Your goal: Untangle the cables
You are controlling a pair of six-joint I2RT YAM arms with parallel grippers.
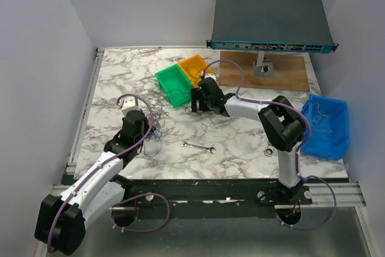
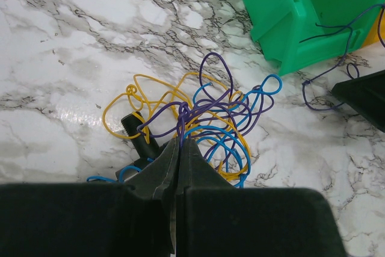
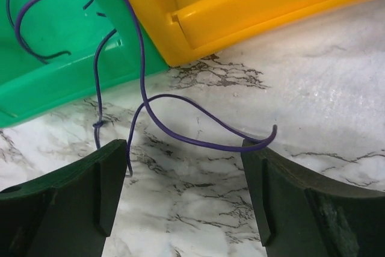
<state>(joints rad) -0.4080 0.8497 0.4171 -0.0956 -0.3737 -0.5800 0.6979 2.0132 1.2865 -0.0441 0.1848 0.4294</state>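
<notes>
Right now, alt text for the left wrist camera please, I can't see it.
The left gripper, pressed shut, pinches a tangle of yellow, blue and purple cables on a marble table. A green bin sits upper right, a purple wire trailing from it.

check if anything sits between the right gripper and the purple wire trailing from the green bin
Nothing visible does. The right gripper is open low over the marble, and the purple wire lies across the gap between its jaws, running on up the green bin wall beyond them.
</notes>
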